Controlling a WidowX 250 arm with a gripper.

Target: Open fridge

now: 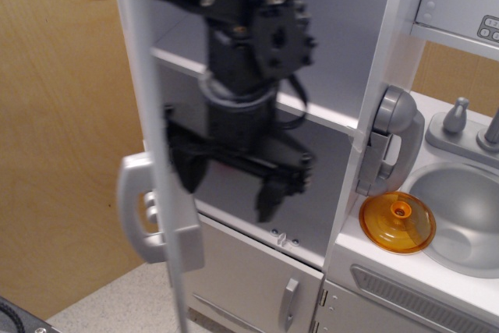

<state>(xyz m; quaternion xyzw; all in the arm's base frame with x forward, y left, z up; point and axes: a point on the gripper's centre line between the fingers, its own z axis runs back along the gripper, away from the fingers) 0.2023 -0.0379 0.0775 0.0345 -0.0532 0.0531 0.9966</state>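
The white fridge door (160, 193) stands swung far open, seen edge-on at the left, with its silver handle (136, 212) sticking out to the left. The grey shelved interior (327, 60) shows behind it, with a shelf (320, 115) across the middle. My black gripper (230, 177) is open and empty. It hangs in front of the fridge opening, its left finger close against the inner side of the door. The arm is blurred from motion.
A smaller white lower door (249, 271) with a short handle (289, 302) sits below the opening. A grey wall phone (390, 142) hangs on the fridge's right side. An orange lid (398, 222) lies by the grey sink (460, 208). A wooden wall (54, 154) is left.
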